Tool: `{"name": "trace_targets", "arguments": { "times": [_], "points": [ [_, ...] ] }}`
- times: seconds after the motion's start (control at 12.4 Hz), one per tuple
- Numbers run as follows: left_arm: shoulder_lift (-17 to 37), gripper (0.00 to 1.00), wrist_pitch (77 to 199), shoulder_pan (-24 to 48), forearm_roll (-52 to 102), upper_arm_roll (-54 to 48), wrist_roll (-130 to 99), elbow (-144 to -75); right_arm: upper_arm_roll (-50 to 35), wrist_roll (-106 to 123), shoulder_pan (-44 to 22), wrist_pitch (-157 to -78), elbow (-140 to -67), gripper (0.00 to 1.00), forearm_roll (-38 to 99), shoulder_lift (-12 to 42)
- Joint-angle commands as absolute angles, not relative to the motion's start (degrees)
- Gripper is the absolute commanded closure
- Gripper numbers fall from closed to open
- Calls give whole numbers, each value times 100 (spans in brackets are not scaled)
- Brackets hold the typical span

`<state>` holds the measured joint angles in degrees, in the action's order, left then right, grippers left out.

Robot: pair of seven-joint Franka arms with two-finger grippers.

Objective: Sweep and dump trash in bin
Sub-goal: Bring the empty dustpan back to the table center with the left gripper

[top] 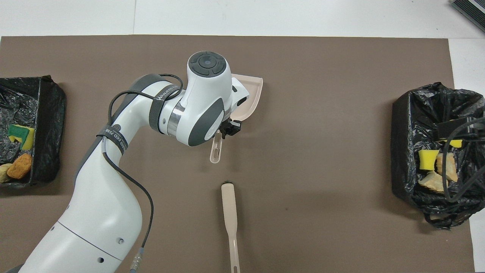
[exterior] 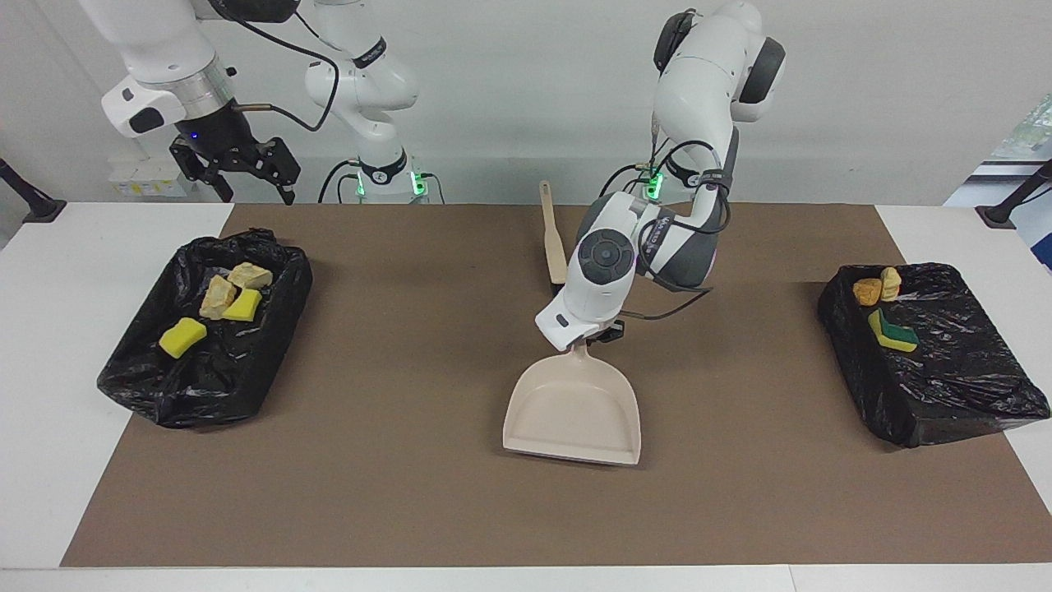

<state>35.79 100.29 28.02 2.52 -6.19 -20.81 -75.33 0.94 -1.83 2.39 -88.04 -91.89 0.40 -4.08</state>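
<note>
One risk I watch: my left gripper [exterior: 593, 335], clamped narrow on the dustpan [exterior: 574, 409] handle, letting the empty pan twist and scrape the brown mat [exterior: 411, 460].

Dustpan [top: 252, 94]: mostly covered by the left arm in the overhead view; only one corner and the handle end are seen. Left pincer [exterior: 593, 335]: seen beside its own wrist. Brush [exterior: 552, 238]: bristle end hidden by the arm. Bin [top: 34, 125] at the left arm's end: cut by the frame edge.

White table [exterior: 49, 271] carries brown mat [exterior: 411, 493]; on it two bins [exterior: 205, 370] [exterior: 945, 386], brush [exterior: 555, 247]
</note>
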Motion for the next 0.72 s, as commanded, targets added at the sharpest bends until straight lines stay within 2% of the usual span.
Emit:
{"name": "trace_targets", "arguments": {
  "times": [0.0,0.08,0.16,0.4,0.64],
  "points": [
    [3586,69,9976,2874,343,-571,-2197,-7453,35,-325,237,-9227,-9386,0,-88,-466],
    [3586,29,9976,2883,334,-571,-2310,-7453,26,-395,229,-9289,-9387,0,-88,-448],
    [3577,0,9976,2883,325,-571,-2442,-7453,0,-413,237,-9299,-9378,0,-44,-405],
    [3341,0,9949,2787,290,-519,-2391,-7540,-26,-422,237,-9133,-9299,0,-9,-317],
    [2595,0,10019,2559,281,-168,-2294,-8198,-88,-448,237,-9105,-9308,0,9,-316]
  ]
}}
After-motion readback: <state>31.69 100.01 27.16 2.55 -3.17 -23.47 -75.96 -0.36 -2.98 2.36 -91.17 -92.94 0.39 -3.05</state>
